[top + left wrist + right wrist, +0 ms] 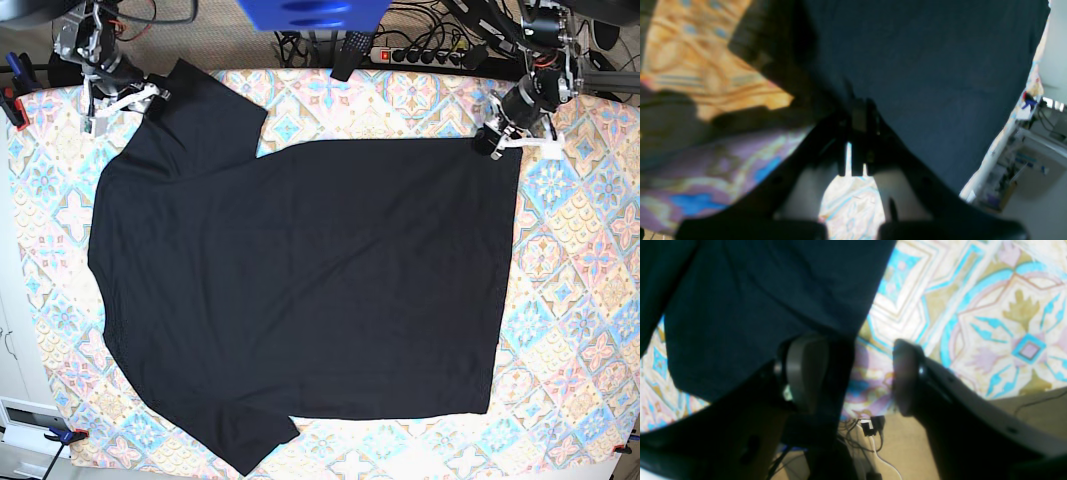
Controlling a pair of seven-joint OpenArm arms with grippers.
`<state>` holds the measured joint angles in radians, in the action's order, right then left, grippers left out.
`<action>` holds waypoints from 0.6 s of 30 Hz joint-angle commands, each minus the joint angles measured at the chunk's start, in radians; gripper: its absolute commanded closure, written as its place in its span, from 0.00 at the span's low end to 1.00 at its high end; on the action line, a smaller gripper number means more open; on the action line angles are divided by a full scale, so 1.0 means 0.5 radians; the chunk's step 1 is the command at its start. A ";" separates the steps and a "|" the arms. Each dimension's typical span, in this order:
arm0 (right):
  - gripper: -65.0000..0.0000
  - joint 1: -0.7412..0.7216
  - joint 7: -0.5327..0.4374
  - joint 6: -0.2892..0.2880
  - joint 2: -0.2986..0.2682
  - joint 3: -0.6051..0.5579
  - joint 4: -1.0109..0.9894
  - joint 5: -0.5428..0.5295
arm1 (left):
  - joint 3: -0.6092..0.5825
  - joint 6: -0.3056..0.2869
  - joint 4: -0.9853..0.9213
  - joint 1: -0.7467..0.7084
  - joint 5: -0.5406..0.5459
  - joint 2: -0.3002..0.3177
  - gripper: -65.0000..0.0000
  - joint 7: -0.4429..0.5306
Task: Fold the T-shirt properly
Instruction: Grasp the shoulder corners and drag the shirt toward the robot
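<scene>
The T-shirt lies flat across the patterned desk, soft, light and limp; best taken at corners. At the far edge, left gripper apparently pinches the hem corner; right gripper stands apart at the sleeve.

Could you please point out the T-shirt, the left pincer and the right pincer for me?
T-shirt [300, 290]: base view, middle of the chest cloth.
Left pincer [858, 116]: left wrist view, closed fingertips at the cloth.
Right pincer [857, 373]: right wrist view, gap between fingertips.
</scene>
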<state>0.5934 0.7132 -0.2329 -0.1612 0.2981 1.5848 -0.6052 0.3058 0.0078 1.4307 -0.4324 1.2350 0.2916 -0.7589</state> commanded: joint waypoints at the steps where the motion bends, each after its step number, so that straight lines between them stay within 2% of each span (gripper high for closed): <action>1: 0.48 0.018 0.091 -0.079 0.011 -0.015 -0.001 -0.031 | 0.013 -0.014 0.034 -0.005 0.023 0.023 1.00 0.000; 3: 0.48 0.018 0.094 -0.134 0.017 -0.030 -0.001 -0.031 | 0.013 -0.014 0.034 -0.005 0.023 0.023 1.00 0.000; 8: 0.48 0.018 0.097 -0.134 0.066 -0.036 -0.001 -0.031 | 0.013 -0.014 0.034 -0.008 0.023 0.023 1.00 0.000; 13: 0.48 0.018 0.097 -0.134 0.063 -0.187 -0.001 -0.031 | 0.013 -0.014 0.034 -0.008 0.023 0.020 1.00 0.000; 15: 0.52 0.018 0.097 -0.134 0.063 -0.226 -0.001 -0.031 | 0.013 -0.014 0.034 -0.008 0.023 0.020 1.00 0.000; 18: 0.65 0.018 0.097 -0.137 0.063 -0.248 -0.001 -0.031 | 0.013 -0.014 0.034 -0.008 0.023 0.020 1.00 0.000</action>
<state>0.5869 0.7044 -0.2924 -0.1333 0.1833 1.5887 -0.6220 0.3054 0.0078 1.4307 -0.4324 1.2346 0.2909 -0.7593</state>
